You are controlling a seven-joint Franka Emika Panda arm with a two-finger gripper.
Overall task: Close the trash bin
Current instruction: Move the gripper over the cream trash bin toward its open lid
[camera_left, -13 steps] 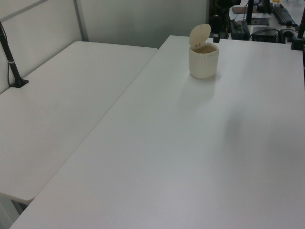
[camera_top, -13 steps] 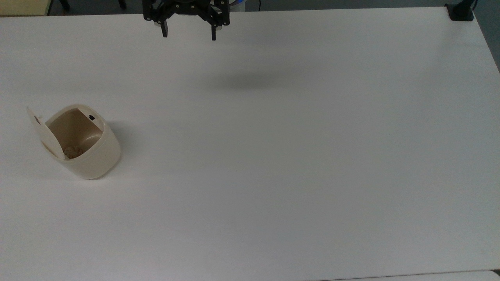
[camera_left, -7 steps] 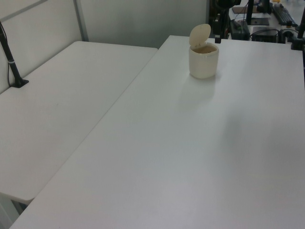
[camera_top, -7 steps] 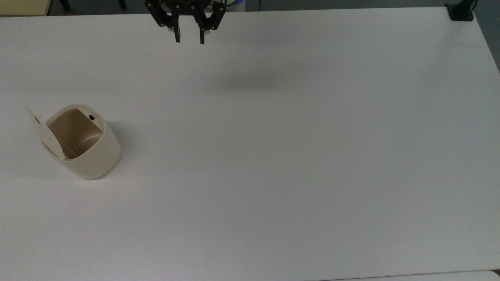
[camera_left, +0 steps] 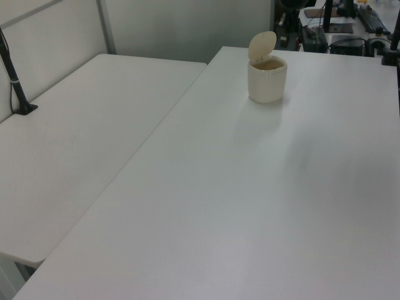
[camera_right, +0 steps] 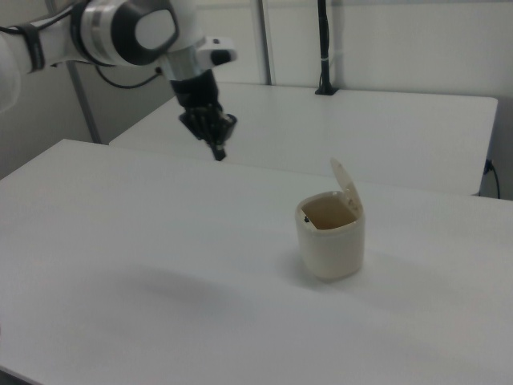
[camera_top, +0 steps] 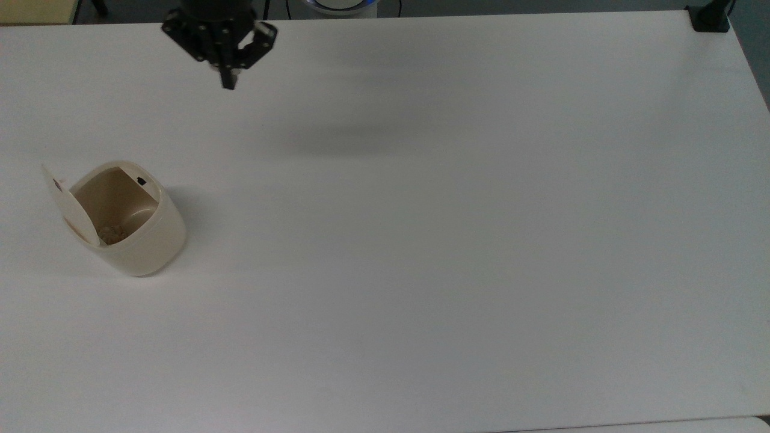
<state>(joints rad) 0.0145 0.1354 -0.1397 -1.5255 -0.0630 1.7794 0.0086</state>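
The bin [camera_top: 129,219] stands upright at the top view's left on the white worktop [camera_top: 457,240], its lid [camera_top: 67,204] hinged up. It looks light, thin, stiff plastic — likely to skid if shoved sideways, so press down on the lid's free edge, not the body. The gripper [camera_top: 228,81] hangs well apart from it, jaws clenched on nothing. No brand or writing can be read — just a small black tab [camera_top: 141,180] at the rim.

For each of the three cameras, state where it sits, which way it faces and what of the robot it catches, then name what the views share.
Top view: overhead, looking down on the white table; gripper at the top edge, shut.
Left view: raised past one table end, looking along it to the trash bin at the far end.
Right view: raised at the opposite side; arm and gripper above the table.
Shared: all three show the bin, lid up.
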